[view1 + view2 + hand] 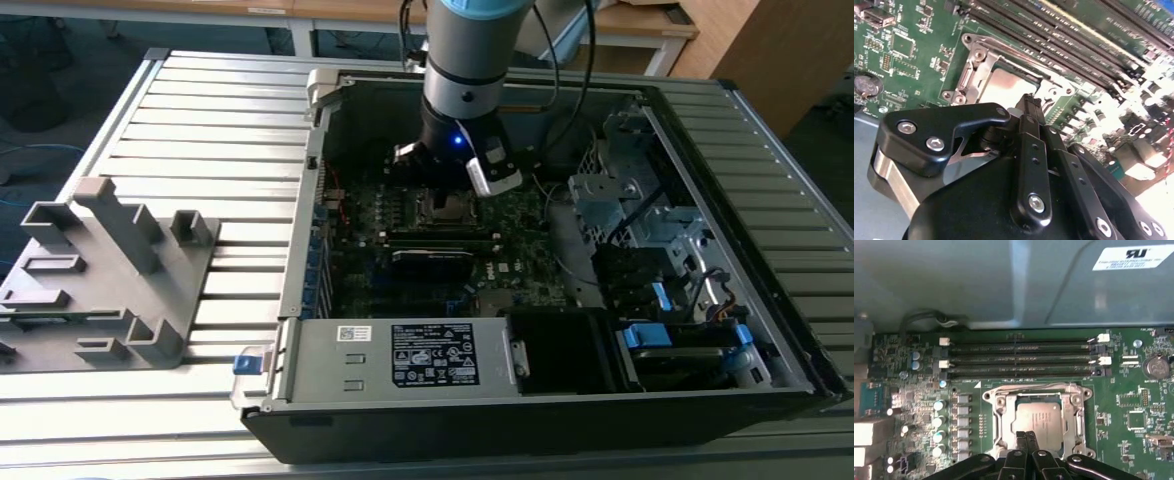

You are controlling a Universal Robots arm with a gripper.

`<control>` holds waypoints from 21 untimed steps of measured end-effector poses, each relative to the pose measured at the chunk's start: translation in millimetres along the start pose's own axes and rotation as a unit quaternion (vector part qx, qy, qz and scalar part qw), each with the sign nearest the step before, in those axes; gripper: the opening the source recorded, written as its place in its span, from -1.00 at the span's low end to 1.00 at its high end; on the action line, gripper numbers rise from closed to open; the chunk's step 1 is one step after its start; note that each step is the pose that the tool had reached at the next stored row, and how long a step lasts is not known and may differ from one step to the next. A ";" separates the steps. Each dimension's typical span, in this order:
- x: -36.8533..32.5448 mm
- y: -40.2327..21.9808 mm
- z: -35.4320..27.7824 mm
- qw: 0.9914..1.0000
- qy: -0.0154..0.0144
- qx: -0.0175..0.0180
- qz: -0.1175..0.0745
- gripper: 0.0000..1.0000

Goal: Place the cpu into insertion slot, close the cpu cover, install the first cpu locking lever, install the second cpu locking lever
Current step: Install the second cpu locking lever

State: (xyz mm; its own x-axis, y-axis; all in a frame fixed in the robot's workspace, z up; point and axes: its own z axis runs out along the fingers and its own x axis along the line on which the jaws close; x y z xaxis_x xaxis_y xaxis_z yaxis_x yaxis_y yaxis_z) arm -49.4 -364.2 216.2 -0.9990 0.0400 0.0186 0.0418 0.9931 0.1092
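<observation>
The cpu (1040,419), a pale silver square, lies flat in the insertion slot (447,208) on the green motherboard. The silver cpu cover (1001,412) is folded down around it, its cut-out showing the chip's top. A thin wire lever (1029,388) runs along the socket's edge beside the memory slots. My gripper (1026,436) is shut with its black fingertips together and nothing between them, at the cover's edge just over the chip. The second wrist view shows the cpu (1004,82), the cover (979,65) and the gripper (1029,100). The arm (463,90) reaches down into the open case.
Long black memory slots (1019,360) lie just past the socket, then the grey case wall (1004,280). Capacitors (939,420) and a coin battery (1156,366) flank the socket. A power supply (400,355), a drive cage (627,200) and a grey fixture (107,270) stand around.
</observation>
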 end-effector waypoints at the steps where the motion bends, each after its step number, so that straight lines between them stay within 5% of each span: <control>1: -0.9 1.2 0.2 1.000 0.000 0.000 0.000 -0.79; 10: -17.2 5.6 1.0 1.000 0.000 0.003 0.002 -0.79; 13: -17.3 6.4 1.0 1.000 -0.001 0.007 0.009 -0.79; 21: -12.7 8.0 1.4 1.000 -0.002 0.008 0.010 -0.79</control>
State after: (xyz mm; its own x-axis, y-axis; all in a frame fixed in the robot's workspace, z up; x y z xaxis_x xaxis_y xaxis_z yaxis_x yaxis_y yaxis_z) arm -36.5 -356.5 215.5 -0.9981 0.0598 0.0162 0.0611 0.9937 0.0936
